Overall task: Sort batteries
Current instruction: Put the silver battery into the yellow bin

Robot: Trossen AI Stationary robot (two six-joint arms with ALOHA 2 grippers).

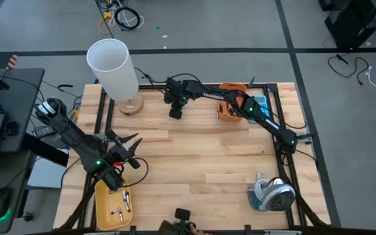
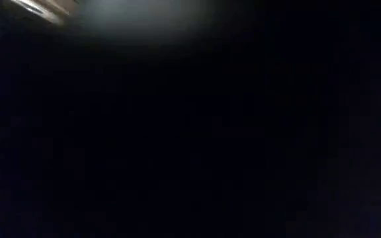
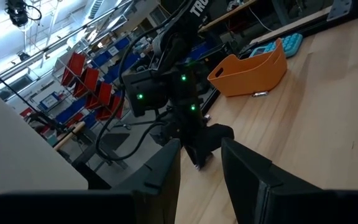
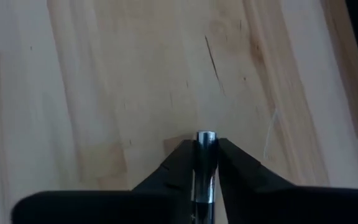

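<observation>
Nearest the front edge of the wooden bench (image 1: 194, 163) lay a yellow tray (image 1: 112, 202) with a few small batteries (image 1: 121, 203) in it. The left pincer (image 1: 133, 151) hung just past that tray, over bare wood, its two dark fingers (image 3: 247, 180) parted with nothing between them.

Further back from the tray, toward the middle of the far side, the right pincer (image 1: 175, 112) pointed down at the bench. In its wrist view the jaws were pressed against both sides of a single silvery battery (image 4: 205, 163), which stood on end between them over the planks.

Beyond and to the right of that stood an orange bin (image 1: 230, 108) with a blue calculator (image 1: 260, 104) just beside it. One more cell (image 3: 258, 94) lay on the wood against the bin's foot.

A tall white cylinder (image 1: 113, 68) stood at the far left corner. The low view was dark and showed nothing.
</observation>
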